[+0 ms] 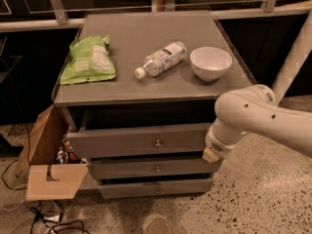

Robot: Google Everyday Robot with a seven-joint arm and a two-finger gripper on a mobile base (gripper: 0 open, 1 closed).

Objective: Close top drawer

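The top drawer (122,141) is a wide grey drawer with a small round knob (157,143) at its centre. It stands pulled out a little from the grey cabinet (146,43), with a dark gap under the cabinet top. Two shorter-fronted drawers (157,169) sit below it. My gripper (210,154) is at the end of the white arm (253,116), low at the right end of the top drawer's front panel, close to or touching it.
On the cabinet top lie a green snack bag (88,60), a plastic bottle (161,59) on its side and a white bowl (210,63). An open cardboard box (46,165) and cables (48,218) are on the floor at left. A white post (295,57) stands at right.
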